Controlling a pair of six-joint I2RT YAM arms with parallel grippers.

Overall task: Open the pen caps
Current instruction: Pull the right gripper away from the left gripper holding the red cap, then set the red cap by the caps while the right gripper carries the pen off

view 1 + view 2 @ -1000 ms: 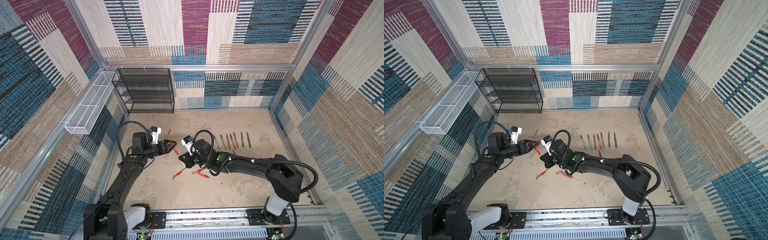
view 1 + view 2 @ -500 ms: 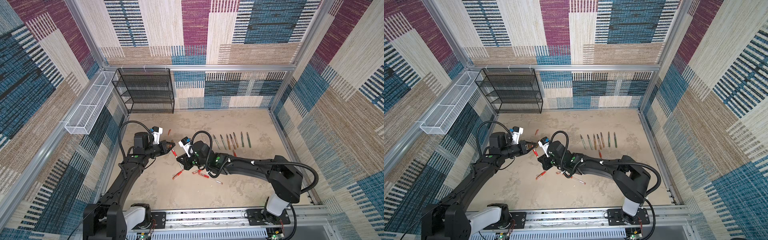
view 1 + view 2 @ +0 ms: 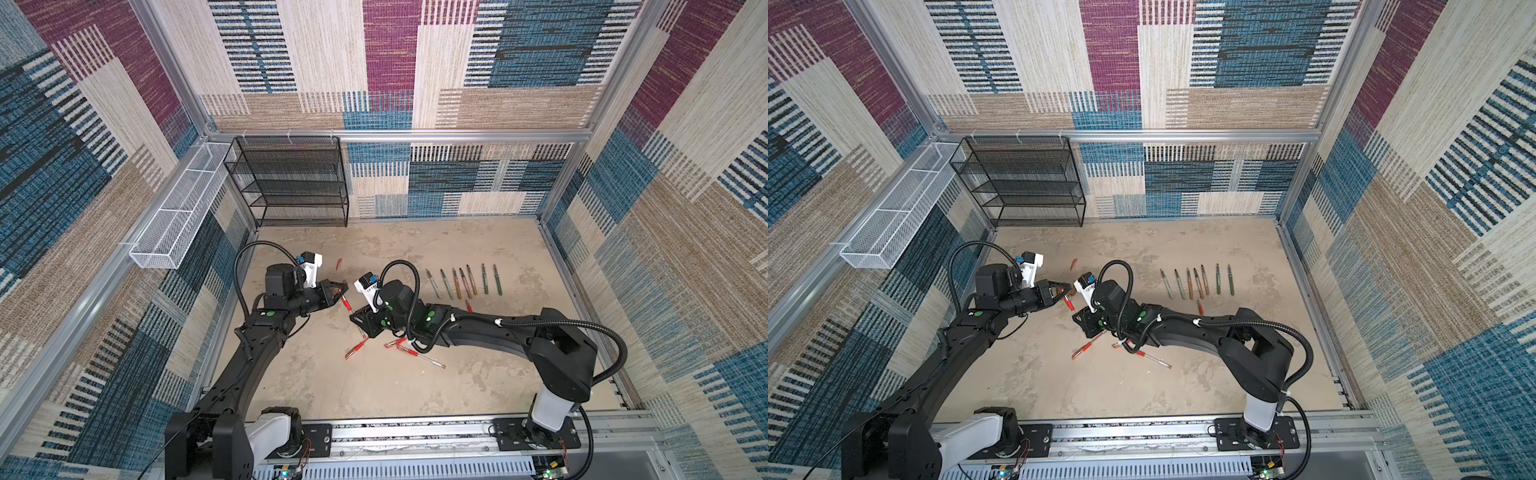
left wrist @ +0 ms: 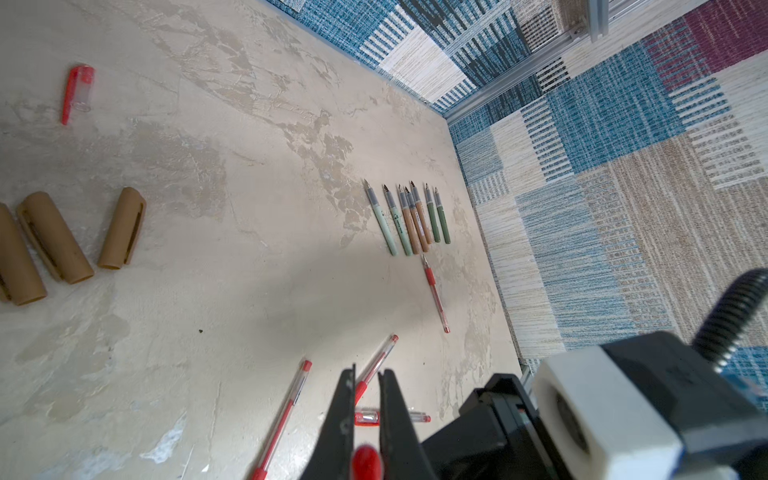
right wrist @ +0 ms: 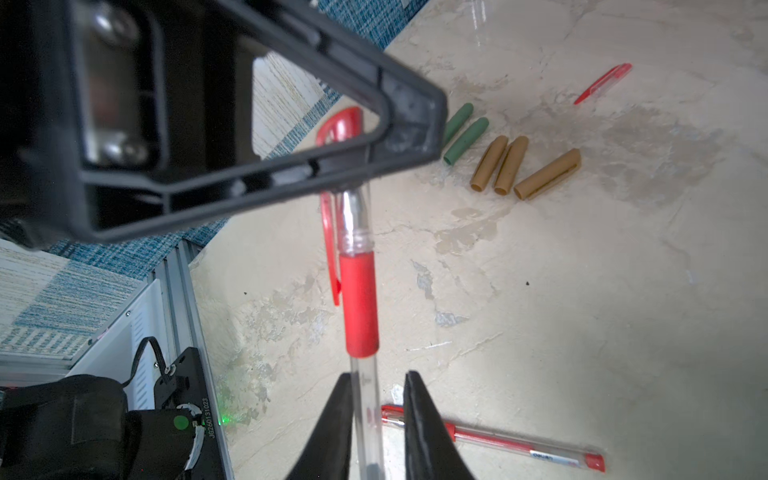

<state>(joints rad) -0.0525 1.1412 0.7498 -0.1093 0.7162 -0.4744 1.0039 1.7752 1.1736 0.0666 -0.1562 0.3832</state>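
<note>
The left hand (image 4: 369, 370) has closed on the red cap (image 5: 341, 120); the right hand (image 5: 376, 376) has eased to a narrow gap around the clear barrel (image 5: 365, 374). Judgement: the cap remains seated, and pulling requires a re-clamped barrel. The pen (image 3: 346, 303) hangs above the worktop (image 3: 415, 395), left of centre, long axis far-left to near-right, cap end far-left.
</note>
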